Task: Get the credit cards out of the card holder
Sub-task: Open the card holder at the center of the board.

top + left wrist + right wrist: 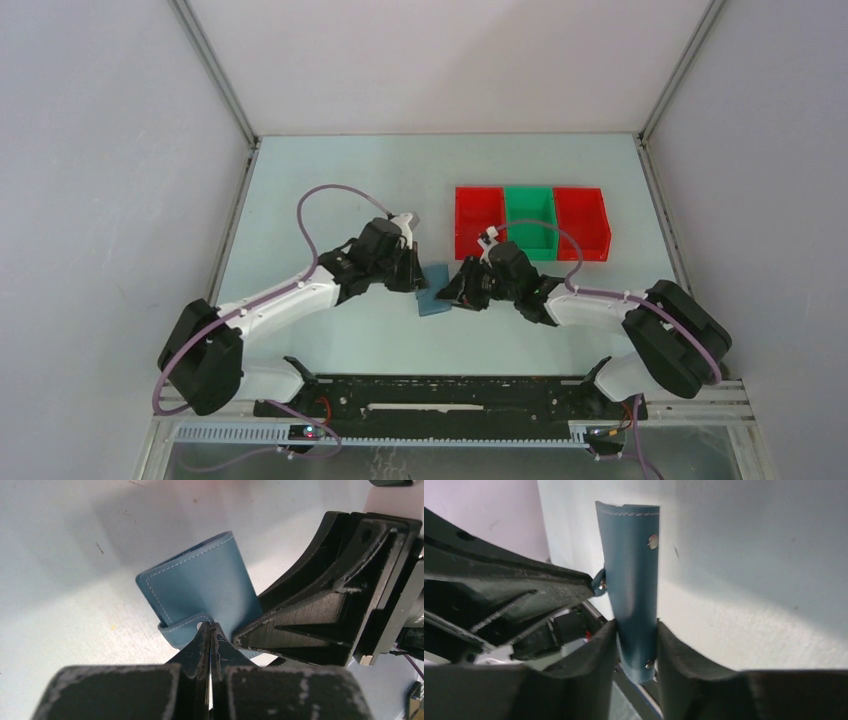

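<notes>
Left pincer clenched on card holder by snap strap, to open flap; right pincer grasping its body mid-frame, steadying.

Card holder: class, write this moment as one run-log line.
card holder: folded, between both claws | left claw: shut on strap | right claw: shut on card holder | cards: none visible

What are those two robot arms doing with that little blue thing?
They're holding a small blue wallet between them. The left claw is pinched shut on its snap strap, and the right claw squeezes the folded wallet from both sides. No cards are showing yet, so none look pulled out.
</notes>
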`<act>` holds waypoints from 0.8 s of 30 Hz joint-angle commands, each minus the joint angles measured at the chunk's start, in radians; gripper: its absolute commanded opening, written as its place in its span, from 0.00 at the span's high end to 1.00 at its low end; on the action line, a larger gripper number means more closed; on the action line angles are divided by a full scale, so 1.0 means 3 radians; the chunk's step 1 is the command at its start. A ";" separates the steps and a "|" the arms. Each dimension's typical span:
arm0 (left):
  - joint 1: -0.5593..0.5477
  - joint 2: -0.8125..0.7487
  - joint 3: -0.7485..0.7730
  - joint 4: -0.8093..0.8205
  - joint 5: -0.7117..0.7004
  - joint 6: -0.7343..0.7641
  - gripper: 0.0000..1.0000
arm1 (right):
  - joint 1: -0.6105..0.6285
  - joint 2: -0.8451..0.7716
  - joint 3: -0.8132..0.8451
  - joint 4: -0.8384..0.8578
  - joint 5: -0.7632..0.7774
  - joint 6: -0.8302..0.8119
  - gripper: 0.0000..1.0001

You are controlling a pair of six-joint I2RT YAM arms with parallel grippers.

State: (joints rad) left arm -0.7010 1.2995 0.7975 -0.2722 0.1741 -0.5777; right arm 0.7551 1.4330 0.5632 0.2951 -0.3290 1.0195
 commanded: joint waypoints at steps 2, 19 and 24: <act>-0.0004 -0.0165 -0.0060 0.0091 0.0064 -0.0040 1.00 | -0.0027 -0.0052 0.0009 0.0130 -0.0063 0.0028 0.95; 0.0030 -0.0292 -0.0469 0.0318 0.0053 -0.0241 1.00 | -0.0102 -0.0583 -0.0716 -0.0190 0.0220 0.0001 1.00; -0.0288 -0.0063 -0.0059 -0.0084 -0.0394 -0.0144 0.81 | -0.0093 -0.0706 -0.0713 -0.0365 0.0371 -0.0011 1.00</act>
State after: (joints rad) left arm -0.7120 1.2373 0.6666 -0.2317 0.1616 -0.6308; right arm 0.7277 1.2560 0.3470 0.2268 -0.2779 1.0210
